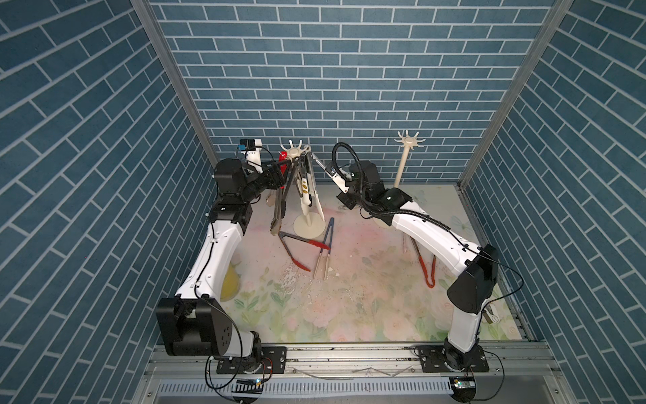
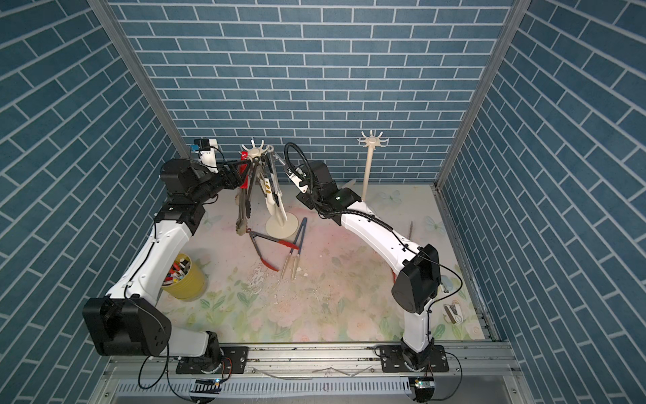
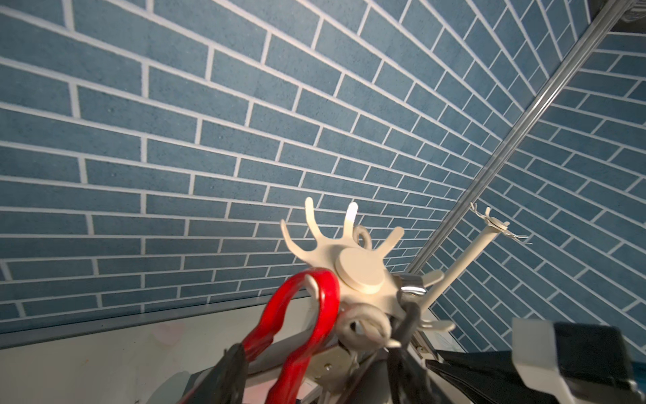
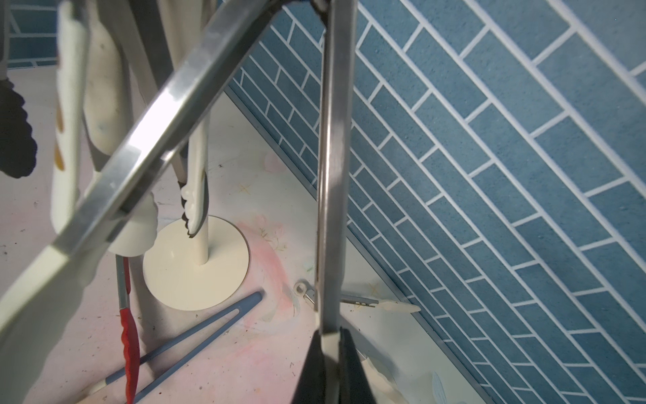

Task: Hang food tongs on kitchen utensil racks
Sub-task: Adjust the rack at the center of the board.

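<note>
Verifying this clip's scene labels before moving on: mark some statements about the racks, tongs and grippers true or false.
1. The rack behind the right arm has no tongs hanging on it. True.
2. The right gripper is open and empty. False: its fingers are shut on steel tongs.
3. Blue tongs lie on the mat beside the loaded rack's base. True.
4. The yellow cup is empty. False: it holds pens.

Yellow cup [image 1: 229, 281], nine o'clock on the desk [image 1: 349, 297]: mostly behind left arm [image 1: 216, 252] in a top view. Red tongs [image 1: 422, 268], three o'clock: half under right arm [image 1: 430, 231]. Left pincer [image 1: 279, 170]: grip too small to read.
</note>
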Motion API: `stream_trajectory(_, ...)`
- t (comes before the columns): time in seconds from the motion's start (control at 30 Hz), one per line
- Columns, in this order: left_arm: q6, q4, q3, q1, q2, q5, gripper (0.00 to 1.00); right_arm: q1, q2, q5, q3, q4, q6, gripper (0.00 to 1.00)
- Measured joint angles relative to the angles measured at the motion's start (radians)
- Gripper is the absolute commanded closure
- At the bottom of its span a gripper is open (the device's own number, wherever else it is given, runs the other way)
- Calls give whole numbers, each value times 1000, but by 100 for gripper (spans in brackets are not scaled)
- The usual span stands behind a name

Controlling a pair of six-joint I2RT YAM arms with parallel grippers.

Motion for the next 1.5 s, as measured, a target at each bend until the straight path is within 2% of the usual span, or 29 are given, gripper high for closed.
stream_trajectory(0.4,3,-21,53,19,47,-26,36,24,-75,26,-89,34,-51,100)
stream_trajectory(1.07,-67,-4,156,24,162,-10,38,62,-144,42,-163,44,-81,100)
stream_trajectory(1.3,-73,0,156,24,162,6,32,62,-183,63,-206,46,-81,100)
stream_trajectory(1.5,-81,19,141,26,152,5,23,52,-197,107,-230,48,-81,100)
